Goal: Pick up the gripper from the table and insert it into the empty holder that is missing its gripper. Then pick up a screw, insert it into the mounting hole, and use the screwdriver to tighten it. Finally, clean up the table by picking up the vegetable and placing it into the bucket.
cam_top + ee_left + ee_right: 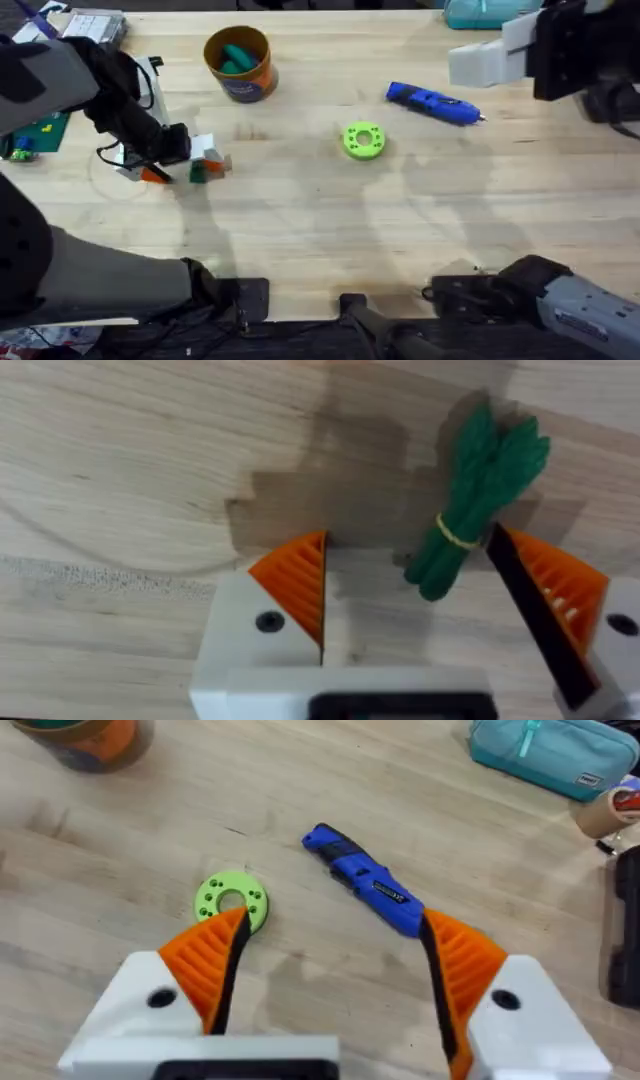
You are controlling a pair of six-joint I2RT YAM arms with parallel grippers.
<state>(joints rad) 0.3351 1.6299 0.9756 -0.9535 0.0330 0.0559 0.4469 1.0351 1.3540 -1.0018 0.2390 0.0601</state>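
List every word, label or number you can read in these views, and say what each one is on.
None can be read.
Screwdriver: a small white mark on its blue body, too blurred to read.
Bucket: blue label band, print too small to read.
Right arm: dark marking on its grey link, too small to read.

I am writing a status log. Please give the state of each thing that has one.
left pincer: open, around the vegetable
right pincer: open, empty
vegetable: lying on the table
bucket: upright, teal pieces inside
screwdriver: lying on the table
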